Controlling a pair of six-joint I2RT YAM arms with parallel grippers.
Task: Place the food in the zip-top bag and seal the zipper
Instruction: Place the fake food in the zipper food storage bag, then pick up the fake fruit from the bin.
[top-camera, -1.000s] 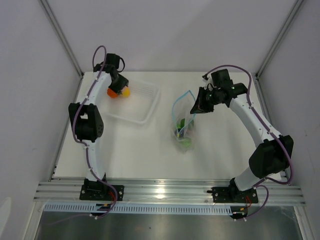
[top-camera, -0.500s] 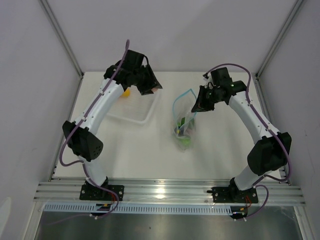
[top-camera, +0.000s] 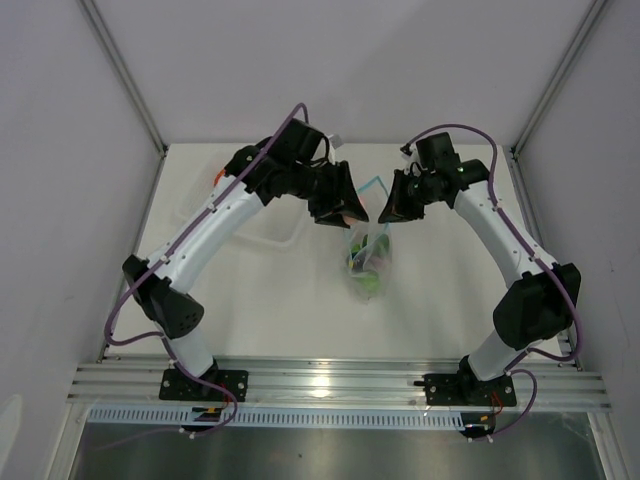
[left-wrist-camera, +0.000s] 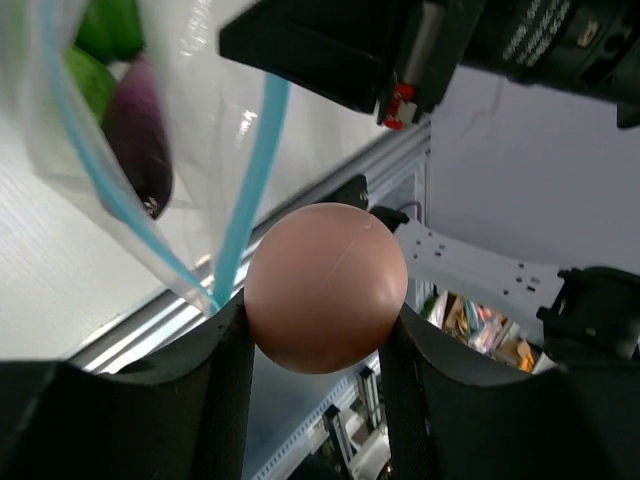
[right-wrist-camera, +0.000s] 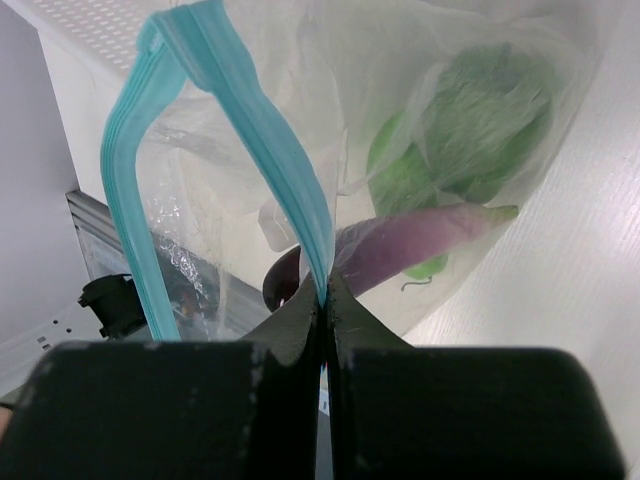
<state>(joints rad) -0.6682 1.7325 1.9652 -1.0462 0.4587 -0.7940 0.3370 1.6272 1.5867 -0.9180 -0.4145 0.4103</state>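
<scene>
1. The left gripper (left-wrist-camera: 325, 300) grasps the peach (left-wrist-camera: 325, 288). Its two fingers (left-wrist-camera: 215, 390) press on opposite sides of the fruit.
2. From above, the left gripper (top-camera: 340, 200) hangs over the table (top-camera: 450, 300), just beside the bag's raised mouth. Its arm stretches across the tray (top-camera: 290, 232).
3. The peach is off the table and outside the bag, right next to the zipper (left-wrist-camera: 250, 160). Whether it touches the strip's lower end, I cannot tell.
4. The right gripper (right-wrist-camera: 325, 300) is clenched on the zipper (right-wrist-camera: 290, 170), pinching one side of the strip between its closed fingers. The other side of the strip bows away, so the mouth gapes.
5. The bag (top-camera: 368, 262) rests with its bottom on the table between the two arms. Its mouth is lifted toward the right gripper (top-camera: 392, 205).
6. Inside the bag lies the eggplant (right-wrist-camera: 410, 245), and green pieces (right-wrist-camera: 470, 130) are packed against it. The left wrist view also shows the eggplant through the plastic.
7. A speck of orange (top-camera: 218, 177) shows at the tray's far left end, past the left arm. It is too small to identify.
</scene>
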